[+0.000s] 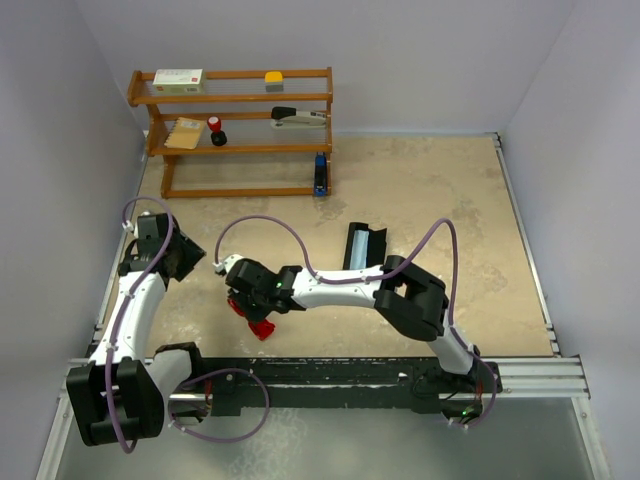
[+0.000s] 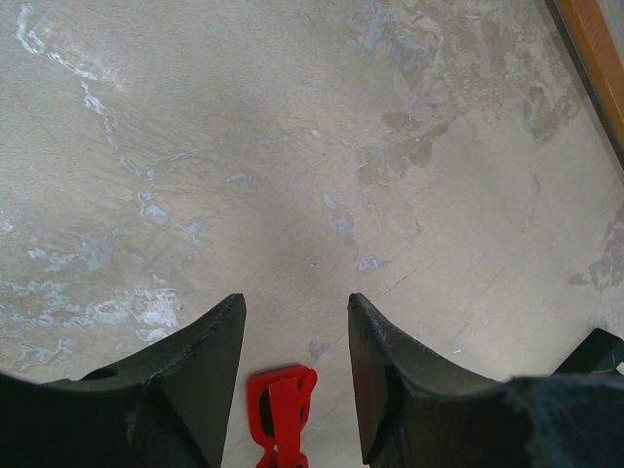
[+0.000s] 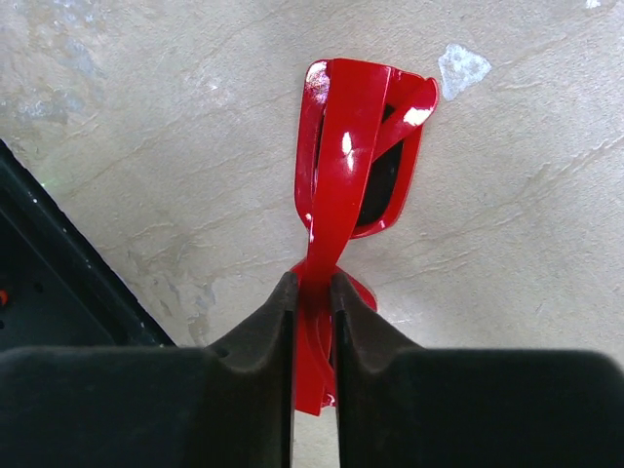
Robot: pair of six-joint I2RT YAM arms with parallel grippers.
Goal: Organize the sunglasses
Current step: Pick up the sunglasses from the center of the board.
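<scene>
Sunglasses (image 3: pixel 346 166) pinched in right fingers (image 3: pixel 244 375) stretched far leftward, left fingers (image 2: pixel 190 385) spread, aimed at table (image 2: pixel 292 146)

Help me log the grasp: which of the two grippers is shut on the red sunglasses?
The right gripper: it pinches the sunglasses, whereas the left gripper stands open.

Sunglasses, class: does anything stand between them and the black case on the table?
No loose object shows on the table between the sunglasses, pinched in the right gripper, and the black case. Only the right arm's own white forearm stretches over that gap.
</scene>
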